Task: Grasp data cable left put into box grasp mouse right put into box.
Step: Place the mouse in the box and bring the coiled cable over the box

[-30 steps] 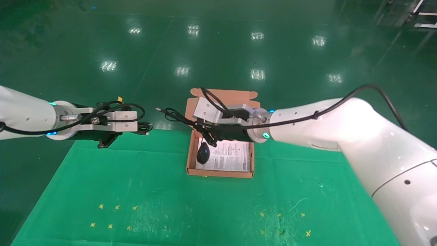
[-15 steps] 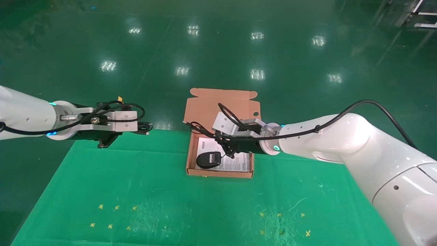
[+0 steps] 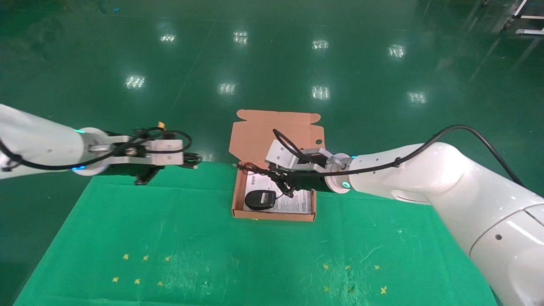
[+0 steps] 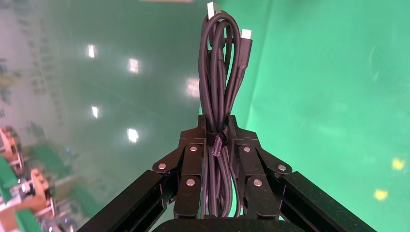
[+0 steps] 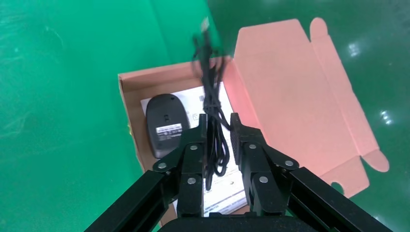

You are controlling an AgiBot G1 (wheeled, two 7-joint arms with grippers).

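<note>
We see the mouse (image 3: 260,199) lying in the box (image 3: 312,208), bottom side up on the white printed sheet (image 3: 293,205), near the box's left wall, so that half of the job looks nearly done. What is left of it is the cord (image 5: 211,96): the right claw (image 3: 282,185) hovers over the box with its jaws just starting to open on the bundled mouse cord, which runs up out of the box toward the hinged lid (image 3: 276,127), and the plug end hangs over the far left corner. We judge that this claw needs to let the cord drop inside and pull away before the box is free for the next thing. The data cable (image 4: 221,87) is not in the box yet. The left claw (image 4: 220,145) grips it firmly around the middle of its long loop, both plug ends sticking out past the fingertips, and holds it in the air over the far left edge of the green desk (image 3: 191,238), well apart from the box. So one thing sits in place with its cord not yet released, and the cable must be carried across and set down beside the mouse.
</note>
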